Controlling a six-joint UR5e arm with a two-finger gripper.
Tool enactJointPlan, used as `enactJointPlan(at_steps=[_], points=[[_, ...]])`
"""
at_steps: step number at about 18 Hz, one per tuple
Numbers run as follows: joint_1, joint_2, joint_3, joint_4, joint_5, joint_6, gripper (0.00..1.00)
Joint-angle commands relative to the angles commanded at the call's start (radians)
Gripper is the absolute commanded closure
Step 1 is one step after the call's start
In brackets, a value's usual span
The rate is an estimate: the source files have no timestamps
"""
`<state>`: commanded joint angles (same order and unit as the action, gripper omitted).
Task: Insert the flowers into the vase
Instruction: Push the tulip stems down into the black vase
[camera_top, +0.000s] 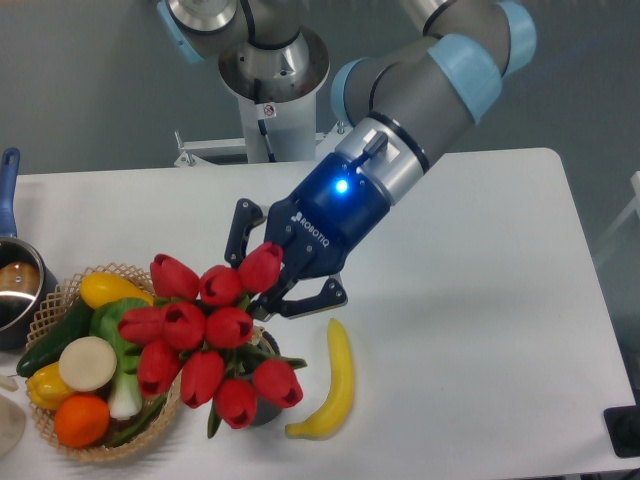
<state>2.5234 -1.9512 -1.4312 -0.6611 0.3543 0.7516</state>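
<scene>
Gripper (268, 268): blue-bodied with black fingers, tilted down toward the left over the white table (480, 300), clamped on the bunch of flowers; one red bud sits right between the fingertips.

Flowers (212, 335): red tulip buds with green leaves, held in the air at the front left of the table, spreading from the gripper down and leftward. The bunch hangs over the vase and overlaps the right edge of the basket in this view.

Vase (268, 408): dark grey, almost wholly hidden beneath the buds; only a sliver of its side shows at the lower right of the bunch. Whether the stems are inside its opening cannot be told.

Banana (334, 385): yellow, lying on the table just right of the vase.

Basket (168, 320): wicker, at the left, holding mixed vegetables and fruit.

Pot (15, 285): blue-handled, at the left edge, behind the basket.
</scene>
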Motion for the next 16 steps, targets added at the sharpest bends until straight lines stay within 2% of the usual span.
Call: enactJointPlan(at_steps=[9, 14, 16], points=[[-0.029, -0.015, -0.086, 0.0, 0.003, 0.069, 0.97], [-0.034, -0.038, -0.104, 0.0, 0.015, 0.081, 0.94], [-0.035, -0.057, -0.11, 0.0, 0.076, 0.088, 0.92]])
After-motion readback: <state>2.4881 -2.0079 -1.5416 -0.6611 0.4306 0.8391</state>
